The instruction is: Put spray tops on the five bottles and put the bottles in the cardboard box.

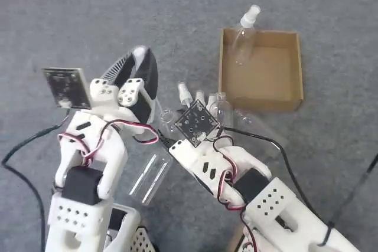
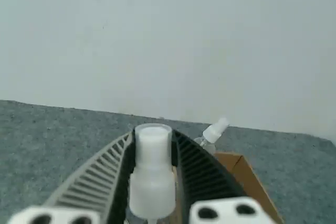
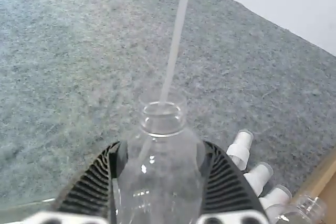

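Grey carpet [image 1: 71, 33], loose spray tops [image 1: 184, 92] near cardboard box [image 1: 260, 69], capped bottle [image 1: 244, 39] inside.

In the left wrist view, the spray top [image 2: 152, 177] in the left claw [image 2: 152, 136] is running off the bottom edge. That claw is also covering most of the cardboard box [image 2: 241, 169] and the body of the capped bottle [image 2: 212, 134] behind it. In the right wrist view, the clear bottle [image 3: 157, 166] in the right claw [image 3: 160, 149] is being cut off below. The white dip tube [image 3: 176, 35] in its mouth is leaving by the top edge, and a second bottle [image 3: 304, 211] is being clipped at the corner.
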`<action>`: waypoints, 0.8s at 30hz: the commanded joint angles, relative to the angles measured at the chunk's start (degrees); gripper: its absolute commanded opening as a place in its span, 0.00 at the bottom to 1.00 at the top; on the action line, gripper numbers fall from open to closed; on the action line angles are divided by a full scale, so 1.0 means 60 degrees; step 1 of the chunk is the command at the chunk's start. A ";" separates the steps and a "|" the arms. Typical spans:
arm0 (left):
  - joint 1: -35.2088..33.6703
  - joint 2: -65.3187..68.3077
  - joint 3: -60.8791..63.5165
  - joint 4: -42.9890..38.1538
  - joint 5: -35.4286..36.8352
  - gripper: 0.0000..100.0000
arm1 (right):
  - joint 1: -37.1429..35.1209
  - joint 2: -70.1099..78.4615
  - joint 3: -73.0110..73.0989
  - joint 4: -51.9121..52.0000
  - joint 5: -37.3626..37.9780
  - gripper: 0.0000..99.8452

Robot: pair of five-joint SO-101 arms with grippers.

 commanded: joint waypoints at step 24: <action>0.1055 -0.0864 0.0037 0.2623 -0.1788 0.05 | 0.0520 -0.0359 0.0454 -0.1619 -0.1407 0.01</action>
